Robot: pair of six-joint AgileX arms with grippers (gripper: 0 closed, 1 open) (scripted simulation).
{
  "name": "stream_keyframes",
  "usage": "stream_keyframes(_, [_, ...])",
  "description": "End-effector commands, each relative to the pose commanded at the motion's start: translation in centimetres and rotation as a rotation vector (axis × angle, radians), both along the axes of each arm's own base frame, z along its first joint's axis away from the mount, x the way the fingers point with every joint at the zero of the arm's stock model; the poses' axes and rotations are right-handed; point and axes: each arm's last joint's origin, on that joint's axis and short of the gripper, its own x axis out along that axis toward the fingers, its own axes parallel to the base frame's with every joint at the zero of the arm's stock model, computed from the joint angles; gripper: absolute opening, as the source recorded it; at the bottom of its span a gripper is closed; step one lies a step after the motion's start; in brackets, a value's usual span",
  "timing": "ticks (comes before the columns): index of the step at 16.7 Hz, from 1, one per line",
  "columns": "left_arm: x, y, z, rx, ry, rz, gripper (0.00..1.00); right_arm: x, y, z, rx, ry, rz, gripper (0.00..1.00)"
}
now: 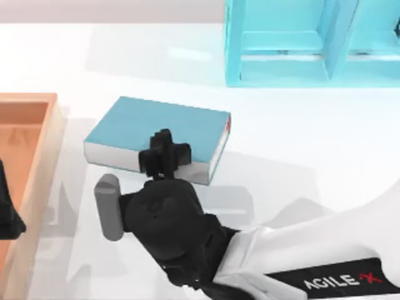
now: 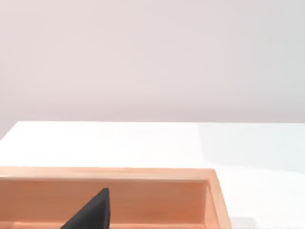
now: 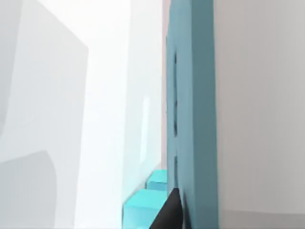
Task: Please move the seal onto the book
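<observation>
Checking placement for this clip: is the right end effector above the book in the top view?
Yes, the right end effector overlaps the near edge of the teal book.

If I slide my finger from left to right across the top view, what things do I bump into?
Left gripper → wooden tray → book with the right gripper over it → light-blue shelf.

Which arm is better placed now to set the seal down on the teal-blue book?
Right. Its black claw is over the near edge of the thick teal-blue book. The left arm sits at the table's left edge, by the wooden tray.
</observation>
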Motion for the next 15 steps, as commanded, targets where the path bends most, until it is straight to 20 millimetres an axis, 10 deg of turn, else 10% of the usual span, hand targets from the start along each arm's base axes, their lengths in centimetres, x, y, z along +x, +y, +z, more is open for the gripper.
stream_keyframes(15, [0.0,0.0,0.0,0.0,0.0,0.0,1.0,-0.4,0.1,-3.0,-0.001,-0.001,0.0,0.0])
